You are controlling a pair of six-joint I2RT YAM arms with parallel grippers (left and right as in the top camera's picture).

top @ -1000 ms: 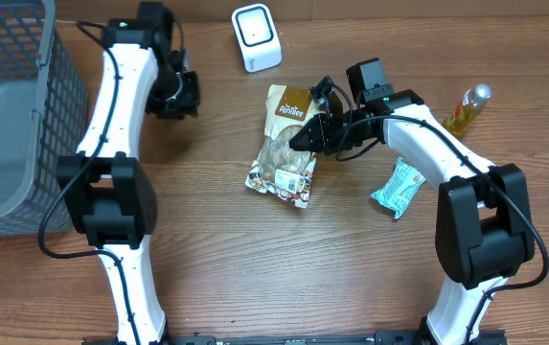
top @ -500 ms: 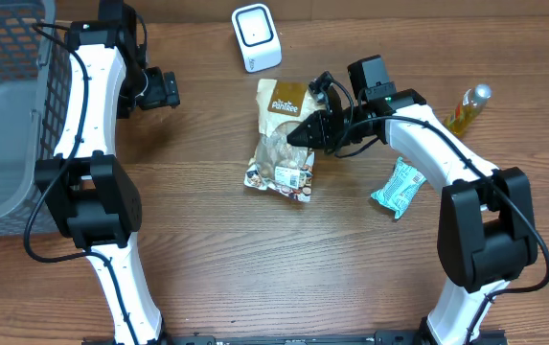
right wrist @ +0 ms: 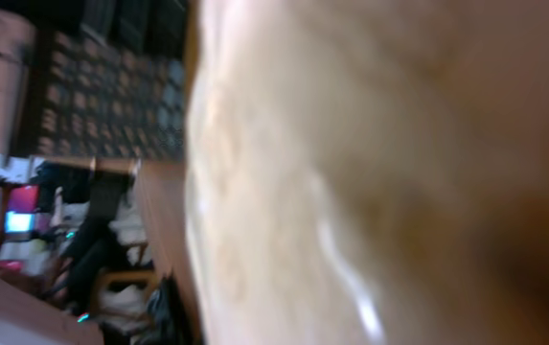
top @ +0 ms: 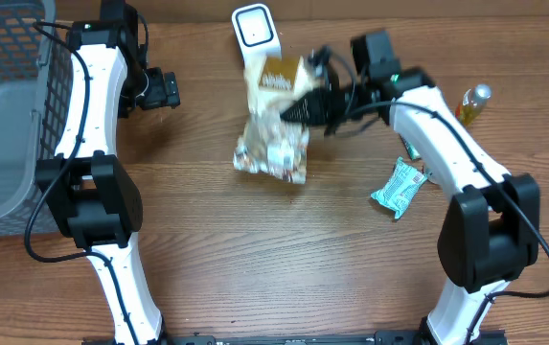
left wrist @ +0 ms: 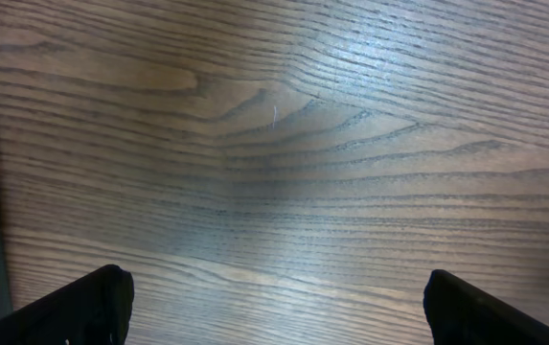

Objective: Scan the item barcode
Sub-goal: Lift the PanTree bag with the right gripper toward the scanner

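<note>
Above the bench (top: pixel 255 259), your right gripper (top: pixel 291 108) is clenching the snack bag (top: pixel 272 144) at the scanner (top: pixel 255 27); its barcode is needing aiming.

The tan snack bag (top: pixel 272 129) hangs tilted and blurred, its top overlapping the white scanner (top: pixel 256 29) at the table's far edge.

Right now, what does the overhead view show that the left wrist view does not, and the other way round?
Only overhead: the right gripper shut on the snack bag, held next to the white scanner; also the grey basket, teal packet and bottle. Only left wrist: the wood grain close up, under the left gripper. Both: the wooden table and the open left gripper.
</note>
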